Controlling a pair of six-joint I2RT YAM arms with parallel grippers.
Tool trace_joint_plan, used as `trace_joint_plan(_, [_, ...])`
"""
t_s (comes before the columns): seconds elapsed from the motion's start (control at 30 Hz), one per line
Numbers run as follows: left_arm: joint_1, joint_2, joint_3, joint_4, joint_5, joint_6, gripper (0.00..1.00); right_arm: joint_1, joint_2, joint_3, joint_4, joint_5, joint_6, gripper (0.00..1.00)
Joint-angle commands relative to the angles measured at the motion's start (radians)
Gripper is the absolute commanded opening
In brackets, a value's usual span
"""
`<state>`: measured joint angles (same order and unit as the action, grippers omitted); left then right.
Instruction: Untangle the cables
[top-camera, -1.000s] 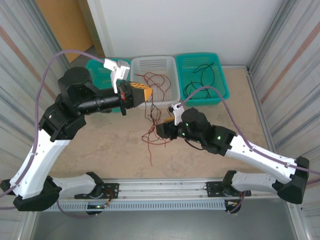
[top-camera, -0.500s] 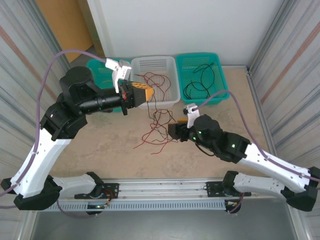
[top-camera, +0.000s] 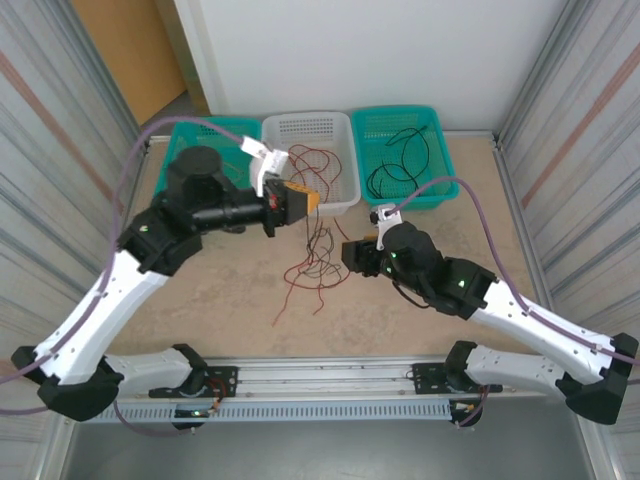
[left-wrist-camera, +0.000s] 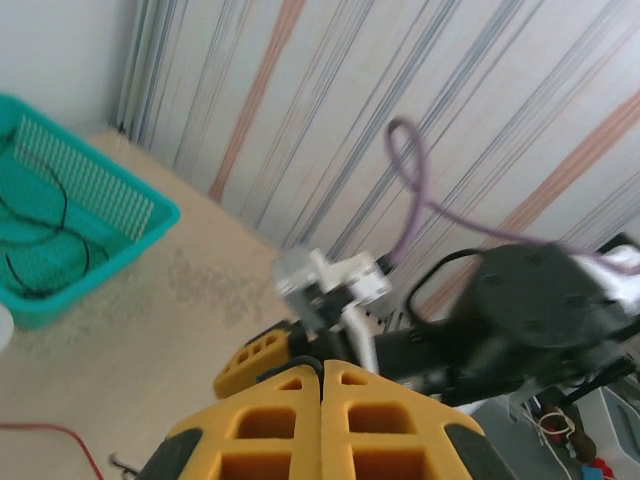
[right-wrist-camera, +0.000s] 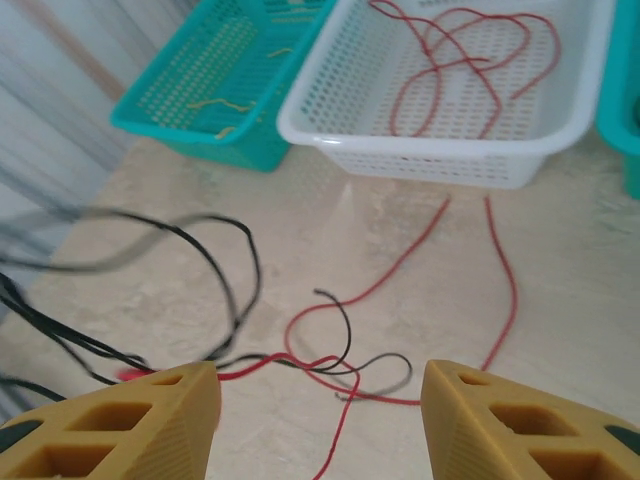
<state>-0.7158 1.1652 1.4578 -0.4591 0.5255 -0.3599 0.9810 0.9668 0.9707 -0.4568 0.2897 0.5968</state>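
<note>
Since a second ago: my left claw (top-camera: 305, 201) swung toward 3 o'clock, pinched closed; my right claw (top-camera: 348, 254) half spread, empty. Cables (top-camera: 316, 243) trail between them; white basket (top-camera: 338, 204) at 12.

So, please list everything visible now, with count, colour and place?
white basket: one, white, back middle of table
teal baskets: two, teal, either side of white basket
red cables: several, red, in white basket and on table
black cables: several, black, in right teal basket and on table
yellow-tan cables: few, yellow-tan, in left teal basket
table: one, beige, under everything
left gripper: one, yellow, shut, by white basket
right gripper: one, yellow, open, over table cables
</note>
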Motion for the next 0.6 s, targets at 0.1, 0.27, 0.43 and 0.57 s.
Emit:
trace_joint_plan(0.1, [-0.010,0.088,-0.260,0.275,0.007,-0.125,0.00,-0.006,-0.012,0.008,-0.218,0.210,0.169,0.55])
trace_joint_plan(0.27, [-0.052,0.189,-0.250,0.252,-0.056,-0.034,0.73,-0.008,-0.023,-0.038,-0.202,0.158,0.192,0.57])
trace_joint_plan(0.43, [-0.058,0.103,-0.191,0.004,-0.299,0.123,0.83,-0.010,0.016,-0.026,-0.191,0.118,0.179,0.62])
trace_joint_plan(0.57, [-0.031,-0.036,-0.237,-0.118,-0.372,0.127,0.86,-0.010,0.098,-0.028,-0.095,-0.004,0.127,0.68])
